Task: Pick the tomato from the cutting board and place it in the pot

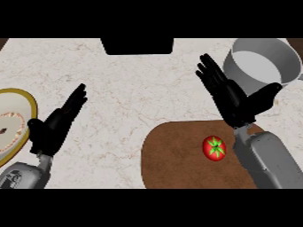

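A red tomato (214,148) with a green star-shaped top lies on the round brown cutting board (180,159) at the lower middle right. The grey pot (262,64) stands at the upper right, its handle pointing right. My right hand (231,95) is open with straight fingers, above the board's far edge, between the tomato and the pot and left of the pot. Its forearm runs down just right of the tomato. My left hand (56,122) is open at the left, fingers up, holding nothing.
A white plate with a yellow rim (13,99) lies at the left edge, close to my left hand. A black object (137,45) sits at the counter's far edge in the middle. The counter top is pale marble.
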`<state>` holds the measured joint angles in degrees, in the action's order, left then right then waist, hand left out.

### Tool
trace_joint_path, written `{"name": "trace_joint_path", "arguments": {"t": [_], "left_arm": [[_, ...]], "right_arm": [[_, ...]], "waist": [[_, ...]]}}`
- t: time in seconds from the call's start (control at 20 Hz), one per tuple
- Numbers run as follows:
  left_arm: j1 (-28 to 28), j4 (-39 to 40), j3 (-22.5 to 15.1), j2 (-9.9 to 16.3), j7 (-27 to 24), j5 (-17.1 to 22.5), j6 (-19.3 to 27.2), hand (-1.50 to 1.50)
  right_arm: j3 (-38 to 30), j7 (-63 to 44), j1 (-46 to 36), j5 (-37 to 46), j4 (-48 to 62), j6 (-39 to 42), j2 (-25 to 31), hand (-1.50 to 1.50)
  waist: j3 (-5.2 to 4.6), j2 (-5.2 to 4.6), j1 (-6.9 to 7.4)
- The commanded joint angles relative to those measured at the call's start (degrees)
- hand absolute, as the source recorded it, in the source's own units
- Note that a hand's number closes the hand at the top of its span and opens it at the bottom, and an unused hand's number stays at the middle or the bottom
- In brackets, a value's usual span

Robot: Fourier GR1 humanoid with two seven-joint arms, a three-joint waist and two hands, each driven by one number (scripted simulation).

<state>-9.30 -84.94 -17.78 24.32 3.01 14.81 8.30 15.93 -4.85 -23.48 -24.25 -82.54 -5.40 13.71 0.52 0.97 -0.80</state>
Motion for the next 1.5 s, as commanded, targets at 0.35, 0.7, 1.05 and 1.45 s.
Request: {"name": "trace_joint_path", "arguments": {"t": [0.35,0.7,1.05,1.45], "left_arm": [[7.53,3.1,8.22,6.68,1.45,-4.1,7.95,0.0],[9.56,3.26,11.4,7.02,-0.37,-3.05,6.43,0.0],[11.87,-1.54,11.67,7.41,1.23,-4.87,6.24,0.0],[8.28,-0.08,10.49,4.94,2.75,-6.83,6.96,0.0]], "right_arm": [[-3.05,0.04,9.83,24.44,0.75,-5.08,29.74,-1.5],[-7.28,20.31,32.14,25.0,-15.22,-13.39,26.32,-1.5],[-6.05,-2.67,31.68,28.54,-30.18,-3.9,36.72,-1.5],[0.6,-23.21,17.69,26.72,-32.31,12.6,42.69,-1.5]], "waist": [[-1.25,0.77,-1.82],[-0.52,-0.65,-1.0],[-0.64,-0.82,0.64],[-0.7,-1.22,1.94]]}}
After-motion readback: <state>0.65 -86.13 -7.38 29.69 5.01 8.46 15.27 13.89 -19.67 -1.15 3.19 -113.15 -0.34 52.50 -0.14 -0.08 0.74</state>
